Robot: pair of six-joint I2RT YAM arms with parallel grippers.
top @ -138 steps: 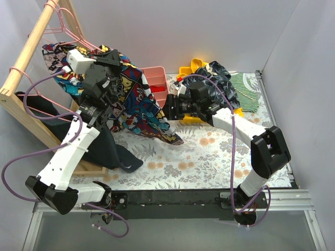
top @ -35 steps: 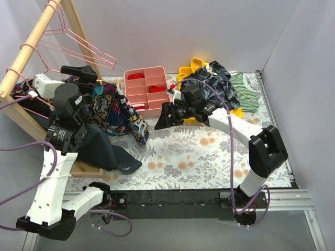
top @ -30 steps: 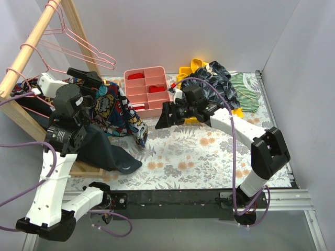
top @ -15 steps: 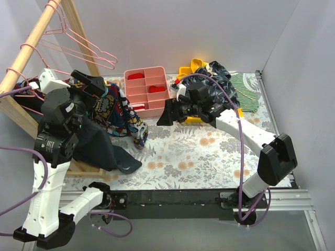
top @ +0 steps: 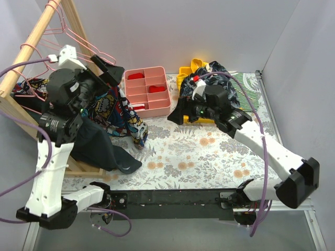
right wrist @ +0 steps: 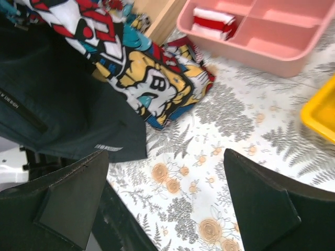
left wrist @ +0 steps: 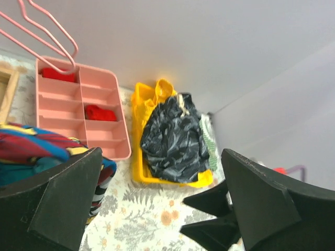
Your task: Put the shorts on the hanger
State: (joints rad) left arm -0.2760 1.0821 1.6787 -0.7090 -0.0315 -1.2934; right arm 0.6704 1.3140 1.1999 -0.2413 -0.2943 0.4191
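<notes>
Across the overhead view, the shorts hang bunched at centre left, draped against the lower part of the wooden rack and over a dark garment, reaching down to the counter. Just above them the left hand is spread and holds nothing, close to a pink hanger that hooks on the rail at upper left and looks bare. At mid-frame, beside the pink tray, the right hand is likewise spread and empty. From the left wrist view, bare hanger loops sit at upper left above the tray, a strip of the shorts shows at the lower left edge, and a yellow bin of patterned clothes stands at centre. From the right wrist view, the shorts fill the upper left, lying over the dark garment, and no wire shows through them. The cloth seems to be at the rack and threaded on a hanger, so the hanging itself looks done.
</notes>
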